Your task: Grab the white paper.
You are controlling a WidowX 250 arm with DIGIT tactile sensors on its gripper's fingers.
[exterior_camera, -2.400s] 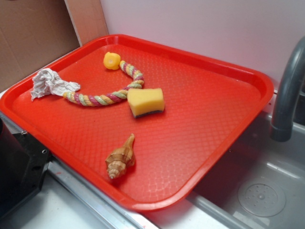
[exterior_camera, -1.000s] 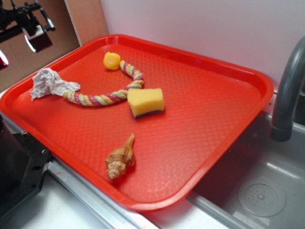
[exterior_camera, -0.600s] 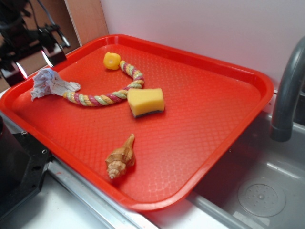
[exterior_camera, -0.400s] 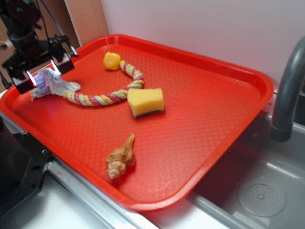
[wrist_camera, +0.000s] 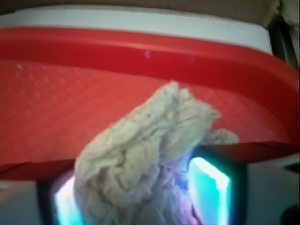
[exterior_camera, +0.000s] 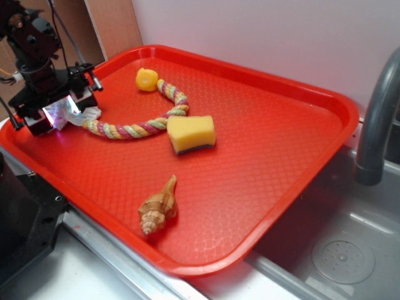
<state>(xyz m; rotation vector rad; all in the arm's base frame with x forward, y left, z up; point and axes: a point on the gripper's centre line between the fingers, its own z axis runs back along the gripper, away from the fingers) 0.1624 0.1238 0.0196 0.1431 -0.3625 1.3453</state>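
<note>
Gripper straddles the white paper, braided rope just beside.

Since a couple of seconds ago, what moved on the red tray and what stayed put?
The black gripper came in from the upper left and dropped over the crumpled white paper, with one finger on each side of the wad. It has not closed yet. The paper lies where it did. The pastel braided rope, yellow sponge, small yellow toy and brown seashell stayed put on the red tray.
</note>
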